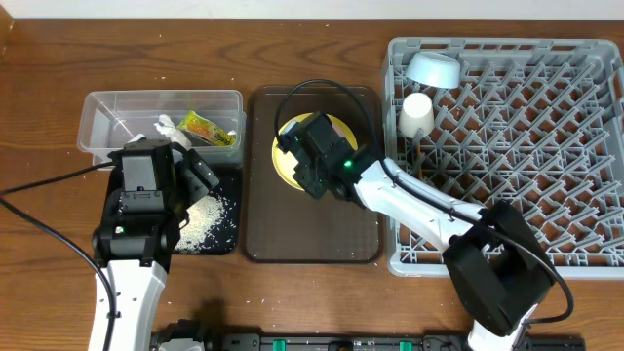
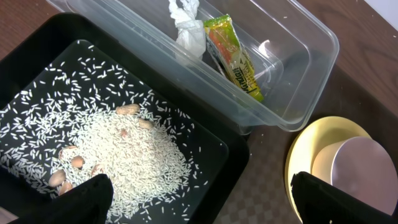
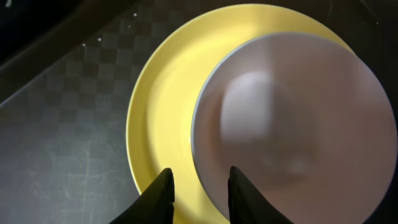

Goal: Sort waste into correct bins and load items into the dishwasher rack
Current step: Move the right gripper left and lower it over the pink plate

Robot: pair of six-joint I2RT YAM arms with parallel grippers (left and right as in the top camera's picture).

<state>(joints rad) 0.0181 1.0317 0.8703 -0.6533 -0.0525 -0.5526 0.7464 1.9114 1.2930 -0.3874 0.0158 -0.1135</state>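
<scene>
A crumpled white tissue (image 2: 186,28) and a yellow-green wrapper (image 2: 233,56) lie in the clear tub (image 2: 311,68). White rice (image 2: 124,155) with a few nuts fills the black bin (image 2: 37,56). My left gripper (image 2: 202,186) hangs wide open over that bin's right edge, holding nothing. The yellow plate (image 3: 161,106) carries the pinkish-white bowl (image 3: 292,118). My right gripper (image 3: 199,186) is open just above them, one finger over the plate, the other over the bowl's rim. A light-blue bowl (image 1: 434,68) and a white cup (image 1: 417,114) sit in the grey rack (image 1: 546,146).
The plate rests on a flat dark-brown tray (image 1: 312,234) between the bins and the rack. The right arm reaches across the rack's left front corner. Cables trail from both arms over the wooden table (image 1: 39,253).
</scene>
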